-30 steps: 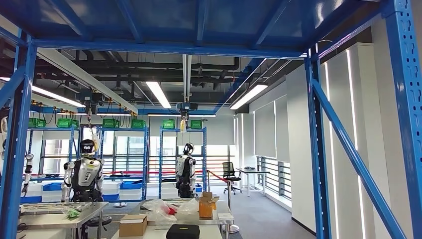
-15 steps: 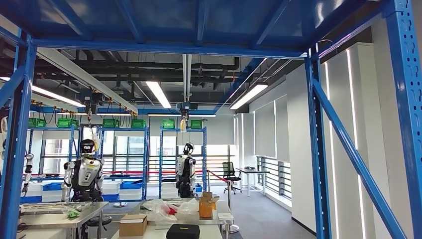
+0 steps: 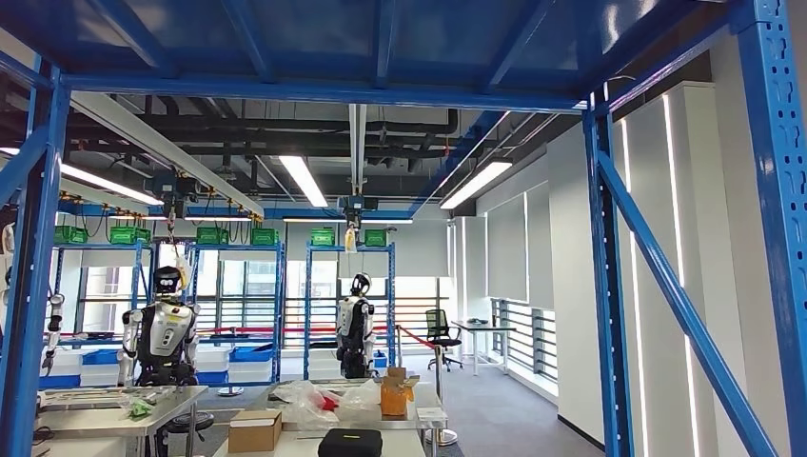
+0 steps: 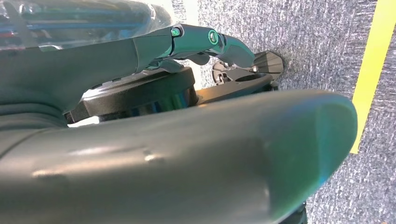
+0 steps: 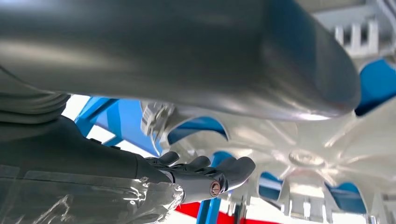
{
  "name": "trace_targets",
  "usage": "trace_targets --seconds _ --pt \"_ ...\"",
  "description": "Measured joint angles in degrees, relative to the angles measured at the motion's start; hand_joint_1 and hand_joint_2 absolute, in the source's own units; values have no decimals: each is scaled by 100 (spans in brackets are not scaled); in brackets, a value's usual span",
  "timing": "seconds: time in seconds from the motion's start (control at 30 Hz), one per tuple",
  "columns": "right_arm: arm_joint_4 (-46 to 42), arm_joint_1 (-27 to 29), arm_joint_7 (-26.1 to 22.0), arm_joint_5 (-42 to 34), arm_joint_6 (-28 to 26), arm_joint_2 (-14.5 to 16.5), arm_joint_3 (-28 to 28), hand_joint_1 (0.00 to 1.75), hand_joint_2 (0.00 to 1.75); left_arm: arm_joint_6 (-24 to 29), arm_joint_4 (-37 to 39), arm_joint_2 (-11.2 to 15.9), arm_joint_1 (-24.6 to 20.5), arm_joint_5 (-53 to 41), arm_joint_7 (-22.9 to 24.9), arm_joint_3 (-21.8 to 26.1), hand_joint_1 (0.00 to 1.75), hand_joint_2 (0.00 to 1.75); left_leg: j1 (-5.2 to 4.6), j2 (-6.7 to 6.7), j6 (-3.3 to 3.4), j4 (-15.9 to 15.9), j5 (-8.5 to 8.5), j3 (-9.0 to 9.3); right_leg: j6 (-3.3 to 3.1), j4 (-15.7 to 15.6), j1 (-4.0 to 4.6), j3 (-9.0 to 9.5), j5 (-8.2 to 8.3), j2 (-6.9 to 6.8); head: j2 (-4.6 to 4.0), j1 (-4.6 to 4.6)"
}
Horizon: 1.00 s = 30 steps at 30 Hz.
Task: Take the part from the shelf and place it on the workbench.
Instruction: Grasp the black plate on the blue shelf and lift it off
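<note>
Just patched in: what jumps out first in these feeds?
The blue shelf frame fills the head view, with two other humanoid robots standing beyond it past cluttered tables. At the right wrist, the right robot hand is close against a white spoked part.

We saw a big hall through blue rack posts (image 3: 607, 286). Long ceiling lights (image 3: 303, 180) glowed under dark pipes. White wall panels (image 3: 657, 238) stood to one side, windows (image 3: 238, 295) at the far end, and grey carpet (image 4: 317, 28) with a yellow line (image 4: 373, 70).
</note>
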Motion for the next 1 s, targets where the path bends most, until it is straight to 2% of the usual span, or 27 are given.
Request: trace_targets --seconds 0.1,0.23,0.53,0.67,1.0 --pt "31 2 0 -96 -78 1 21 0 0 0 0 0 0 8 -3 2 0 0 0 0 0 0 0 0 0 0 0 0 0 0 0 -1" --pt "60 4 0 -209 -194 2 45 0 175 5 0 -2 0 17 -17 13 0 0 0 0 0 0 0 0 0 0 0 0 0 0 0 -1" --pt "71 7 0 -500 -304 2 180 0 175 9 0 -1 6 63 -34 82 0 0 0 0 0 0 0 0 0 0 0 0 0 0 0 0" --pt "72 0 0 -597 -325 -3 250 0 0 9 0 -3 10 105 -72 103 0 0 0 0 0 0 0 0 0 0 0 0 0 0 0 1" --pt "70 -215 0 -736 -319 -83 429 0 0 39 1 -29 20 228 -228 163 0 0 0 0 0 0 0 0 0 0 -1 0 0 0 0 0"
